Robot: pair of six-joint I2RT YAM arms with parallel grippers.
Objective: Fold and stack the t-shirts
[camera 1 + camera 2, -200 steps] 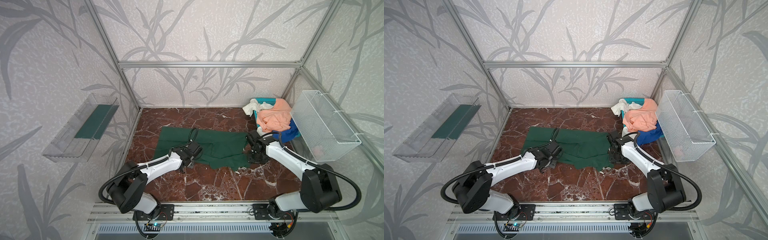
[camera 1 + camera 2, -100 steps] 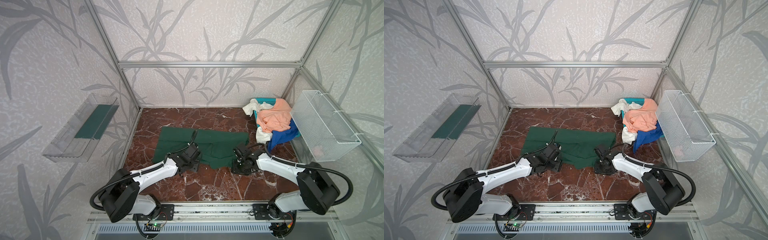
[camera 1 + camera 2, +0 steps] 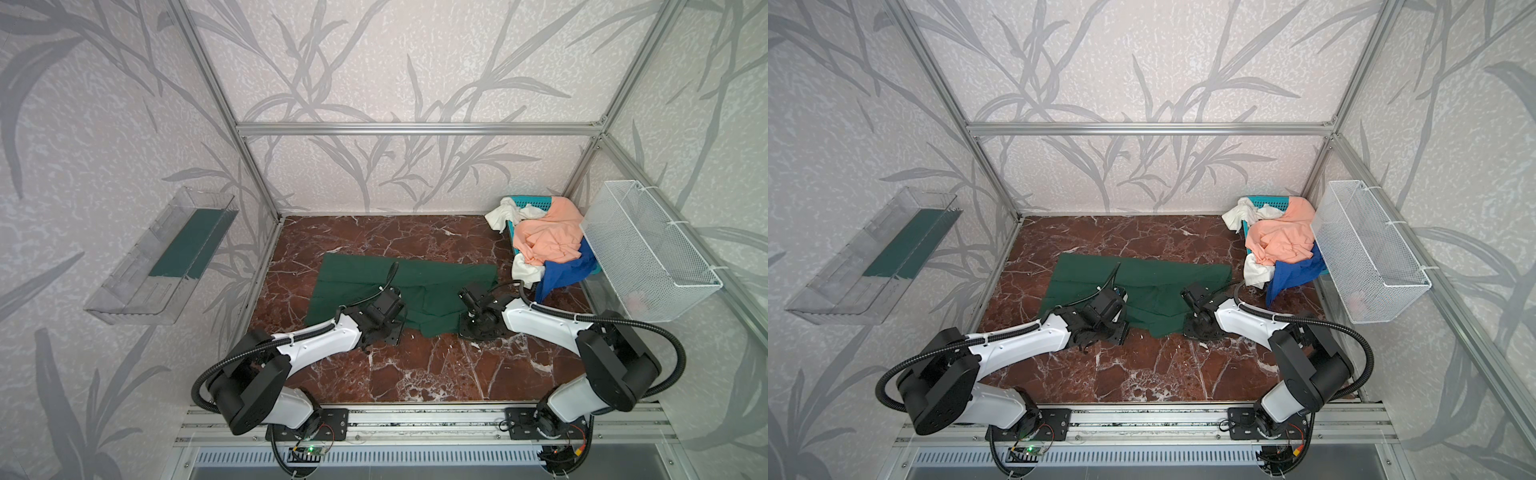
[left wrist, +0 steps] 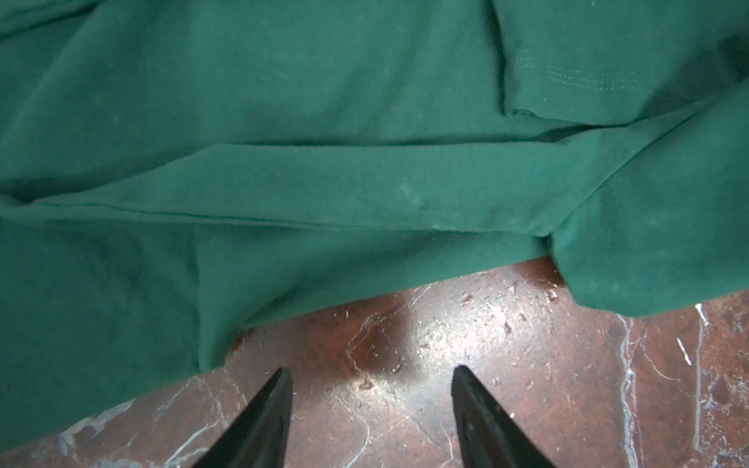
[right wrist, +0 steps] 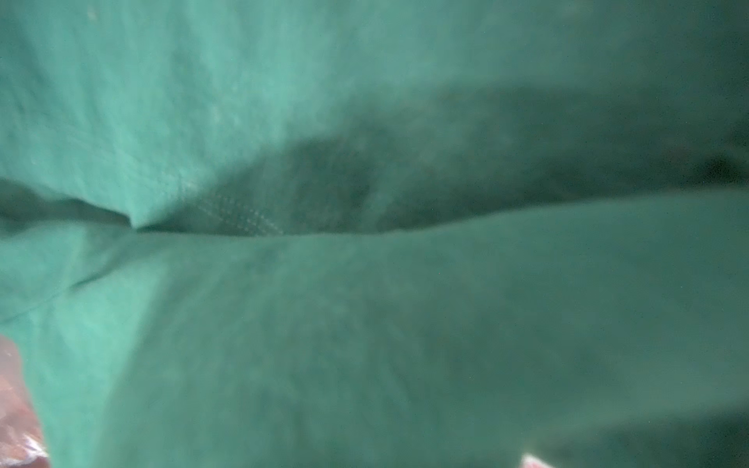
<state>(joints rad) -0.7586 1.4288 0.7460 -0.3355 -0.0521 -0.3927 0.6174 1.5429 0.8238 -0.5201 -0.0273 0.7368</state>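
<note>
Top views: green t-shirt (image 3: 374,278) lies spread mid-floor. Left arm (image 3: 316,338) and right arm (image 3: 540,324) both stretch low and forward to its near edge. Right gripper (image 3: 478,330) is pressed down at the near corner.

Left wrist: left gripper (image 4: 371,372) is parted over bare marble floor (image 4: 547,385), just short of the hem.

Right wrist: blurred green cloth fills the view. Right gripper is closed; can't tell if it pinches any cloth.

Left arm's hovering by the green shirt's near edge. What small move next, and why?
Probably ease the left gripper forward onto the near hem of the green t-shirt and close. Its jaws stand open over bare table, just short of the cloth; the right gripper is shut at the shirt's near right corner, though its hold is unclear.
</note>
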